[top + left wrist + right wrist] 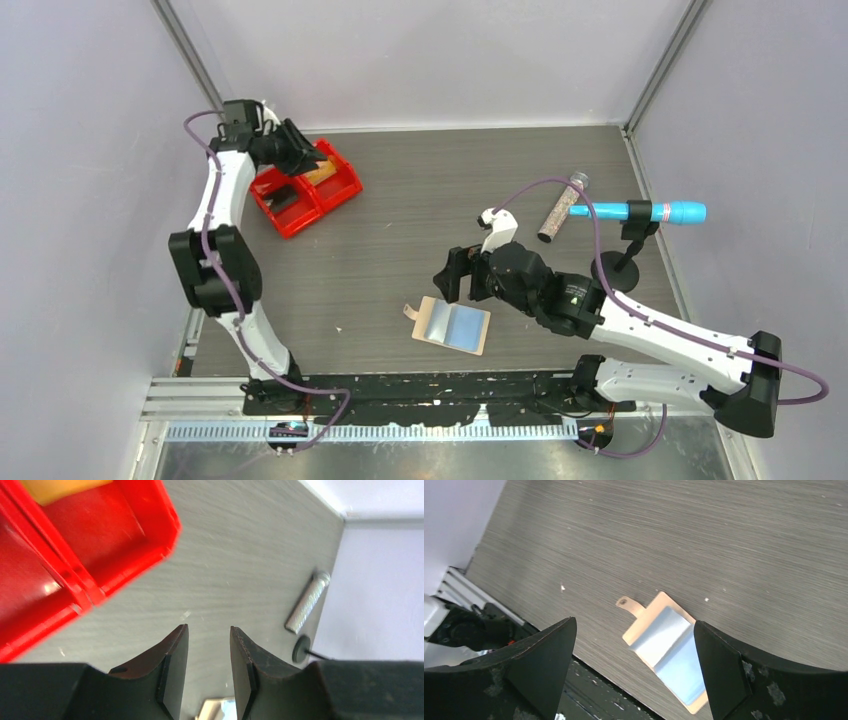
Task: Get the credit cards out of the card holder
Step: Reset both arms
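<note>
The card holder lies spread open on the table near the front edge, tan with blue-grey inner panels and its snap tab pointing left. It also shows in the right wrist view. No card shows on it. My right gripper hangs open and empty just above and behind it, the jaws wide apart. My left gripper is open and empty over the red bin at the back left, jaws a little apart. A dark flat thing, perhaps a card, lies in the bin's left compartment.
A tan-yellow object sits in the bin's other compartment. A glittery tube lies at the back right, next to a blue cylinder held on a black stand with a round base. Walls enclose three sides.
</note>
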